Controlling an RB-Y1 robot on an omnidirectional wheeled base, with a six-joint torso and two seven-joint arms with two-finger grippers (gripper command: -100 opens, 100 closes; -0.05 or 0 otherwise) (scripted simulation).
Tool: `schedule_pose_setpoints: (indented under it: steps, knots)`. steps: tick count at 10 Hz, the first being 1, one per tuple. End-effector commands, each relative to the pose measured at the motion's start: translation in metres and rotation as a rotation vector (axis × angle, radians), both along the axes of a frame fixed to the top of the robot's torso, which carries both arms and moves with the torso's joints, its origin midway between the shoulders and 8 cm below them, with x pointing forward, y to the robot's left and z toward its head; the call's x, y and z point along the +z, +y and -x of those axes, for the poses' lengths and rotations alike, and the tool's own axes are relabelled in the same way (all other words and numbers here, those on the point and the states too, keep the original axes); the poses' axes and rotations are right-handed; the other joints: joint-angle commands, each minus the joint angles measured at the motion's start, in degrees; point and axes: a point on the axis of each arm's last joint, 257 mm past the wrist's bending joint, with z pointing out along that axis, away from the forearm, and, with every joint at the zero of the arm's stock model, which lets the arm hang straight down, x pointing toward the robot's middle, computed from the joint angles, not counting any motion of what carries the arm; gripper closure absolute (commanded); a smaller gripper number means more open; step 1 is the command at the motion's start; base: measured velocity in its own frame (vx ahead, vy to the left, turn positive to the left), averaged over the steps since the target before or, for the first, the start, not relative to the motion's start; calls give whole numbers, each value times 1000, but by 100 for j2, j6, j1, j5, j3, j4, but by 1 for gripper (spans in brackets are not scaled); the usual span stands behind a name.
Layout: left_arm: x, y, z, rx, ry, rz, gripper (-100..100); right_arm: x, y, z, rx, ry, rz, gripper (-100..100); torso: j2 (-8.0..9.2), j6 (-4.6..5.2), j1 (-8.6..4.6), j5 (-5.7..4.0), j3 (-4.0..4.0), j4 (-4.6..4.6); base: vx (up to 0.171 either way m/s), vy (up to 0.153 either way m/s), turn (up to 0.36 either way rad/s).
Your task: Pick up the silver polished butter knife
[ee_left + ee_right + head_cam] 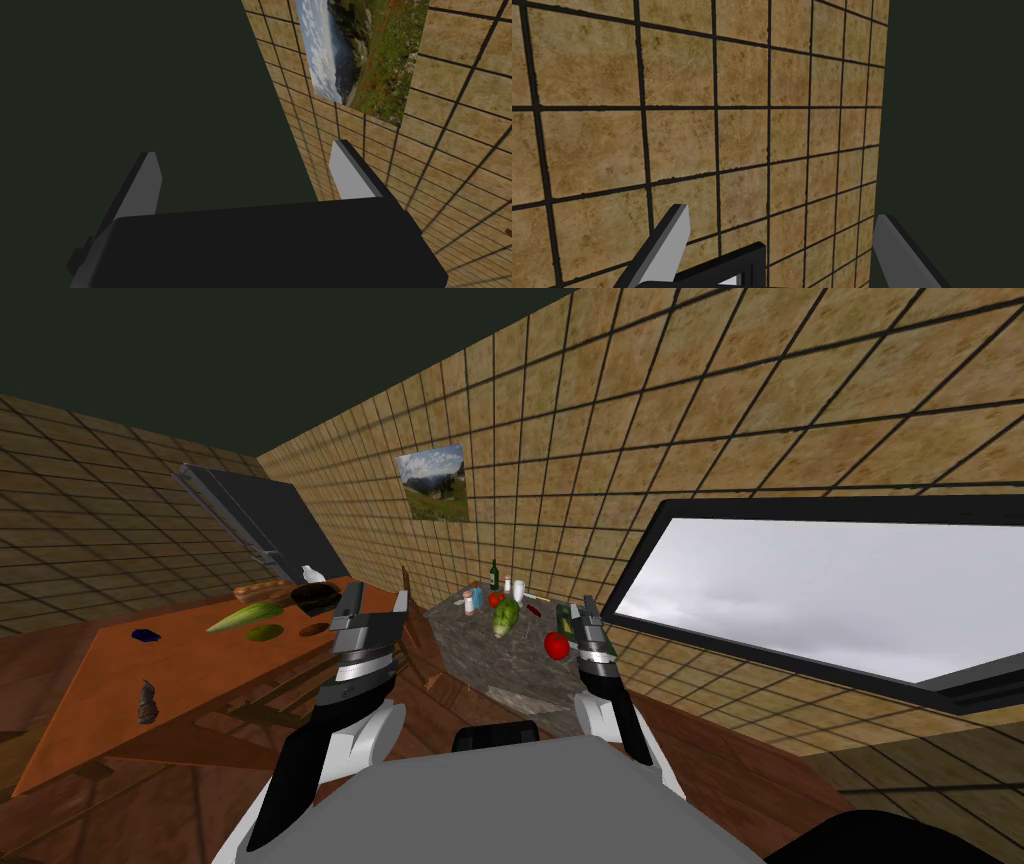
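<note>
Raised in front of me, the left gripper and the right gripper both point up and away from the furniture. Each has its fingers standing apart with nothing between them, which the left wrist view and the right wrist view confirm. So nothing is held and the pickup has not begun.

Beyond the left arm lies the long orange worktop. It carries a long green vegetable, a dark bowl, a loaf and a few small things, and none of them reads as cutlery.

Between the two grippers and further off stands the smaller grey stone worktop. It holds a green lettuce, a red tomato, a dark green bottle and some pale little containers. Just beside those containers, near the far edge, a thin pale sliver lies flat. I judge this the likeliest butter knife, though it is too small to be certain.

By my reading the whole task remains. I would have to get closer to the grey stone worktop, confirm the sliver is the knife, and bring one arm down over it. The right arm looks the nearer of the two. The fingers would then line up across the handle, close on it and lift. A thin thing lying flat among crowded neighbours would probably need a low, careful approach.
</note>
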Motion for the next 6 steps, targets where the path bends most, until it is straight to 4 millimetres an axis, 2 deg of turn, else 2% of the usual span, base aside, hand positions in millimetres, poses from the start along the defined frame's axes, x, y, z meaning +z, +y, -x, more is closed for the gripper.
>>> schedule_pose_setpoints:
  steps: [1, 6]
  knots:
    - [0, 0, 0, 0, 0, 0, 0, -1, 2, -1, 12, 9, 28, -100, 0, 0, 0, 0, 0, 0, 12, 5, -3]
    - [0, 0, 0, 0, 0, 0, 0, -12, 7, -7, 47, 63, 118, -100, -8, 0, 4, 1, -5, -2, 19, 12, 4]
